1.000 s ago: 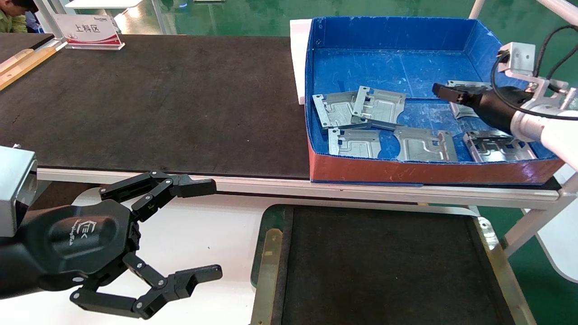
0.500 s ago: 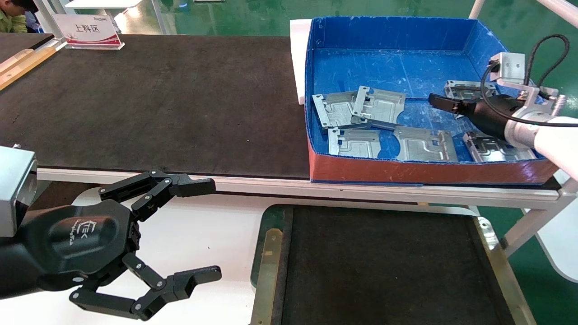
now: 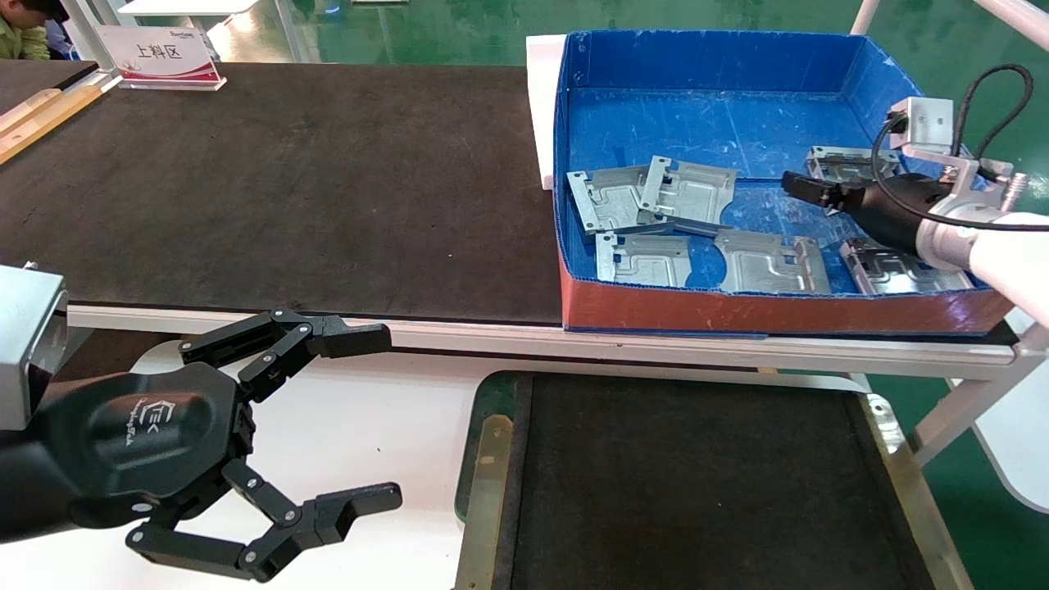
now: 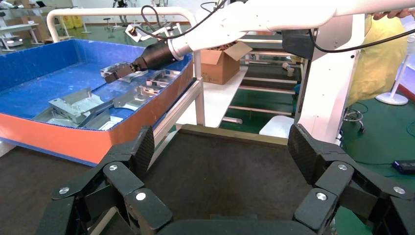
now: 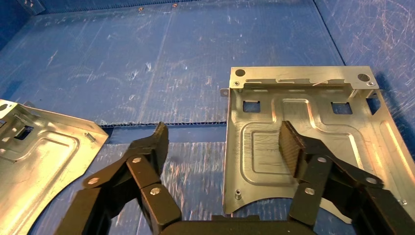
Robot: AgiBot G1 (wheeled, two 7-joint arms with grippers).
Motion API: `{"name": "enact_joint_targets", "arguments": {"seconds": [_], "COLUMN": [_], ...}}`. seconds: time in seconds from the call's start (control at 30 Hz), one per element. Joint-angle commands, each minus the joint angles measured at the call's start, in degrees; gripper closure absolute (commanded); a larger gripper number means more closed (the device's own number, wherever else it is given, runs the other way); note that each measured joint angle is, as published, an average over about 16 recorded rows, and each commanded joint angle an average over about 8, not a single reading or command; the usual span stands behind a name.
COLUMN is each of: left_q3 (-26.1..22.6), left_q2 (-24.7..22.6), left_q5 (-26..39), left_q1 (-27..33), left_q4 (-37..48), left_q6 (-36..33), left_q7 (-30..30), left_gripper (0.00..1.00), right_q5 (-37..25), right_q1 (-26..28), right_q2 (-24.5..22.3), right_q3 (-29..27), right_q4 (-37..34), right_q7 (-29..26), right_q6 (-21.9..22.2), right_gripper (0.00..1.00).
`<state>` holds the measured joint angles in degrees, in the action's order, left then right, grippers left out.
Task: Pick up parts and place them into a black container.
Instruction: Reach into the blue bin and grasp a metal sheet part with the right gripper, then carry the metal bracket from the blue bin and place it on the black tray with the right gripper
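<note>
Right gripper [image 5: 222,142] down inside the blue box [image 3: 721,57], jaws spread wide and holding nothing, straddling the near edge of one part [image 5: 313,142]: one finger over that plate's embossed groove, the other over bare blue floor just beside it. Can't tell whether the pads touch the metal or hover just above. Another part [image 5: 39,156] off to the far side of the open jaws, well clear of them. From the head view, same gripper [image 3: 807,187] poking in over the box's right wall, with more parts scattered ahead of and below the jaws: an overlapping pair [image 3: 651,197], two along the red front wall [image 3: 705,262] and one [image 3: 897,270] tucked under the arm. Black container [image 3: 492,459] sitting lower, in front of the bench [image 3: 270,180], nothing in it, well apart from the right jaws. Left gripper [image 3: 369,418] parked just beside the container's left rim, jaws wide too and empty.
</note>
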<state>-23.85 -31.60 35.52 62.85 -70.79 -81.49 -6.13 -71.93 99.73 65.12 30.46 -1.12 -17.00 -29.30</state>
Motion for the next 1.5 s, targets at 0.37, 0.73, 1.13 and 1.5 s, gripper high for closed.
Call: {"name": "enact_joint_targets", "arguments": {"seconds": [0.37, 0.73, 1.13, 1.5], "left_q3": [0.00, 0.00, 0.00, 0.00], "left_q2": [0.00, 0.00, 0.00, 0.00], "left_q5": [0.00, 0.00, 0.00, 0.00], "left_q1": [0.00, 0.00, 0.00, 0.00], "left_q4": [0.00, 0.00, 0.00, 0.00], "left_q6": [0.00, 0.00, 0.00, 0.00], "left_q7": [0.00, 0.00, 0.00, 0.00], "left_gripper": [0.00, 0.00, 0.00, 0.00], "right_q5": [-0.53, -0.64, -1.02, -1.67], "right_q1": [-0.29, -0.56, -0.58, 0.11], "right_q2": [-0.04, -0.55, -0.85, -1.28], "right_q3": [0.37, 0.44, 0.71, 1.16], "right_q4": [0.59, 0.80, 1.04, 1.74], "right_q7": [-0.71, -0.99, -0.87, 0.06], "right_q6": [0.02, -0.07, -0.33, -1.16], "right_gripper": [1.00, 1.00, 1.00, 1.00]}}
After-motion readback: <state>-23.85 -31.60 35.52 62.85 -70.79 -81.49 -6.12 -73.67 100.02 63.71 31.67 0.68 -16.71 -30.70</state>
